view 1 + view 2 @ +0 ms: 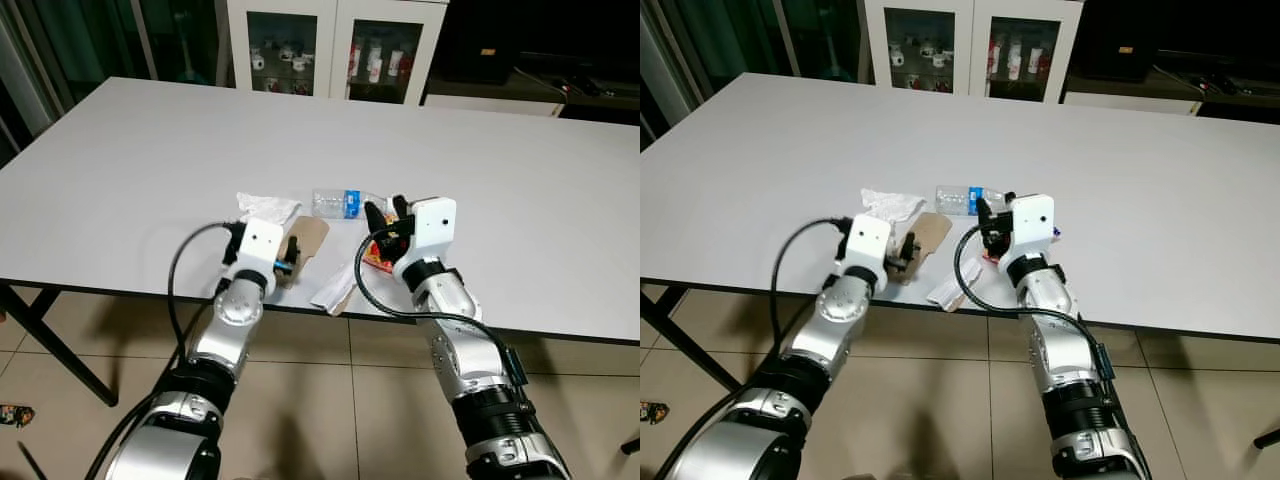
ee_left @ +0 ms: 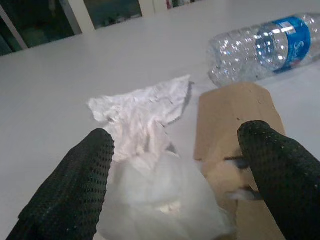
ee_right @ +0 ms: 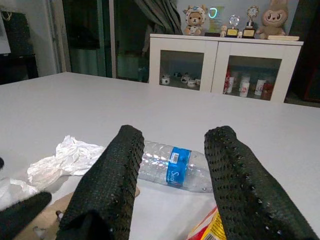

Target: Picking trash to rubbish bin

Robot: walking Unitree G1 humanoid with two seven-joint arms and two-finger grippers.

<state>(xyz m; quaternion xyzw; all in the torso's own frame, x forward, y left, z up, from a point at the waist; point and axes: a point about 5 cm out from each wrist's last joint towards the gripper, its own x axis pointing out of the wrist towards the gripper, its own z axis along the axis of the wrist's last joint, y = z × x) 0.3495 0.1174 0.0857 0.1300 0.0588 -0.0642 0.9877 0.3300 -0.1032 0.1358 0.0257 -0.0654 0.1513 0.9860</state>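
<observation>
A crushed clear plastic bottle with a blue label is framed by the empty, spread right gripper; crumpled white tissue is straddled by the open left gripper.

A smooth, matt white table holds the litter. A clear plastic bottle is crinkled and glossy, with a shiny blue label. To its left lies crumpled white tissue paper, soft and wrinkled, and nearer still a thin translucent plastic bag. A flat piece of brown cardboard looks matt and slightly rough. The black gripper fingers have a dimpled, rubbery, matt texture. The robot's arms are polished silver metal. The floor is glossy pale tile.
</observation>
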